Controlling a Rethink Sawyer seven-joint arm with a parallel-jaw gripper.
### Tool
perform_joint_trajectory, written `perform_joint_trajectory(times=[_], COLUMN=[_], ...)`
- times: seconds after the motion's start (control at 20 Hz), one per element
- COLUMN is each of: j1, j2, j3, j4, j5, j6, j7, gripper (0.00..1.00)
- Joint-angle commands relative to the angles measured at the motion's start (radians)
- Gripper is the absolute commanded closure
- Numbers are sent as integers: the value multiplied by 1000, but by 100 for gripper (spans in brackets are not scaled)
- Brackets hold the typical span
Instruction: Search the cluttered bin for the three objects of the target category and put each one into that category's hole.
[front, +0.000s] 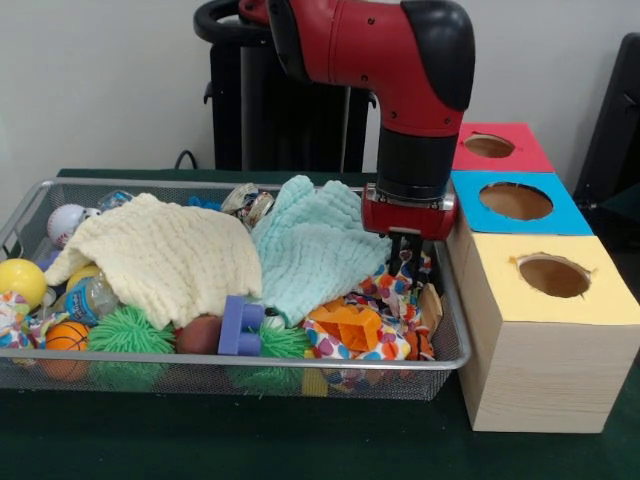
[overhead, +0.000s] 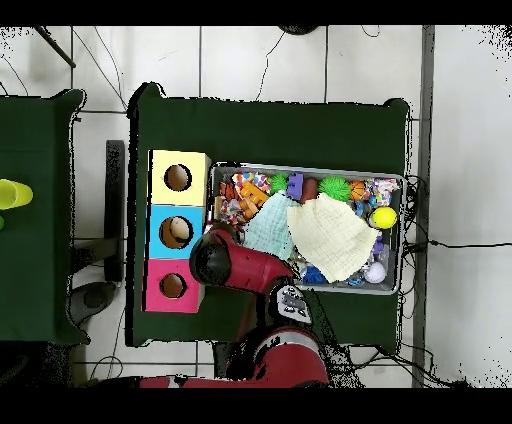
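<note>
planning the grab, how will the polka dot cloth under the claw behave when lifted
Probably floppy: the polka dot cloth lies crumpled among toys. It likely weighs little and would drape from the claw. It may snag or drag the orange toy resting on it.

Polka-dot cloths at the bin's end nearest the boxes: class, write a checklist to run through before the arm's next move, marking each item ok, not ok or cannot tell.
1. End effector down among the polka-dot cloths: ok.
2. End effector shut on a cloth: cannot tell; its tips are buried in the fabric.
3. Yellow-topped hole unobstructed: ok.
4. Mint-green cloth clear of the grasp: cannot tell; its edge lies right beside the end effector.
5. All three dotted cloths separately visible: not ok; they are bunched together.
</note>
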Motion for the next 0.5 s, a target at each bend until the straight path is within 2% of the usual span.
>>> perform_joint_trajectory(times=[0.05, 0.1, 0.25, 0.35, 0.4, 0.5], j1=[-22, -18, -55, -82, -93, -89], j2=[42, 37, -2, -75, -147, -240], j3=[34, 30, 66, 90, 102, 98], j4=[-79, -70, -38, -2, 33, 69], j5=[13, 29, 12, 1, -2, 5], j6=[26, 22, 17, 59, 98, 165], j7=[153, 173, 177, 166, 162, 156], gripper=[100, 100, 100, 100, 100, 100])
